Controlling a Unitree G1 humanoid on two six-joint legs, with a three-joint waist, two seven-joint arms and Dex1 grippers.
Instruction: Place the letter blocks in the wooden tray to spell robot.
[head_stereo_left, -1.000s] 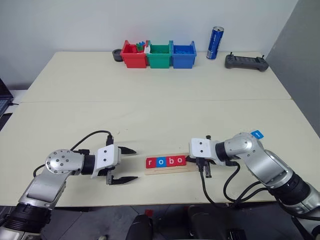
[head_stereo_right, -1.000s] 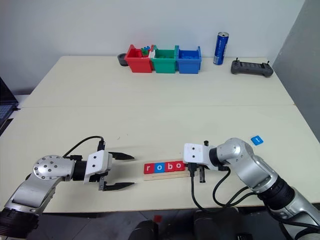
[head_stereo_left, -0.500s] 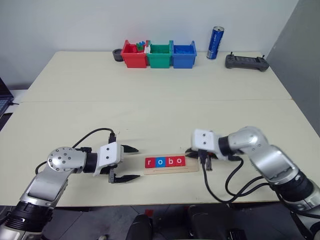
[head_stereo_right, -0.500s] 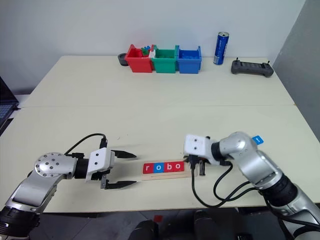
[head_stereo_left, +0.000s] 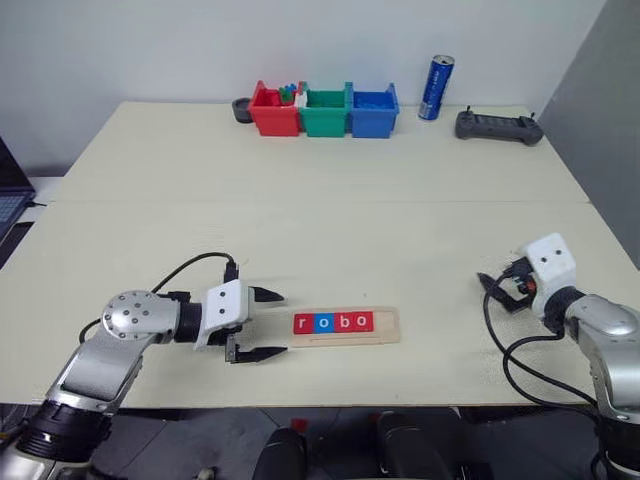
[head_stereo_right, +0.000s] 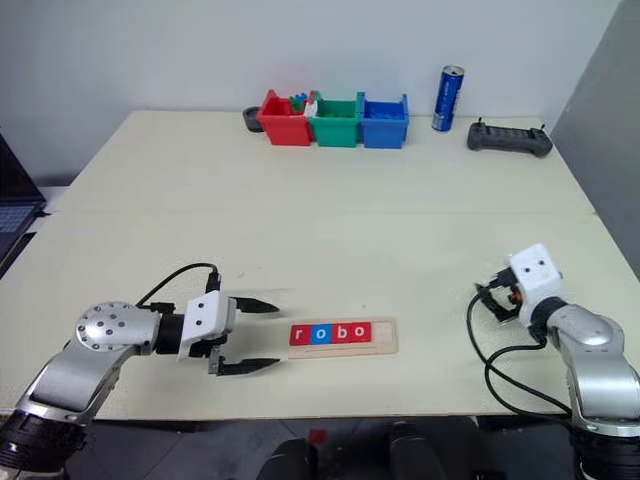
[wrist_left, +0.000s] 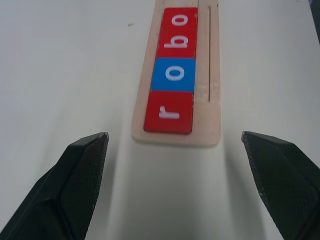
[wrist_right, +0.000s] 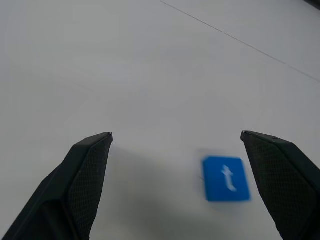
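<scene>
the wooden tray (head_stereo_left: 345, 326) lies near the front edge of the table (head_stereo_left: 320, 215), a little right of the middle, with its long axis running parallel to that edge. four letter blocks (head_stereo_left: 333, 322) sit in it side by side and touching, reading r, o, b, o from left to right: red, blue, red, red. the slot at the right end of the tray is bare wood, and by my judgement this is the place for the last letter.

the t block (wrist_right: 226, 179) is blue and lies flat on the table, alone, well apart from the tray. in the right wrist view it sits ahead of the right gripper (wrist_right: 177, 187), between the two fingers but closer to one of them, not centred. the fingers stand wide apart and hold nothing.

the right gripper (head_stereo_left: 512, 292) is near the right edge of the table, so the right arm is clearly the nearer one to the t. i think it needs a small sideways correction before going down.

the left gripper (head_stereo_left: 262, 324) hovers just beside the left end of the tray, pointing along its long axis toward the r. its fingers are also spread wide and empty. it is far from the t.
</scene>
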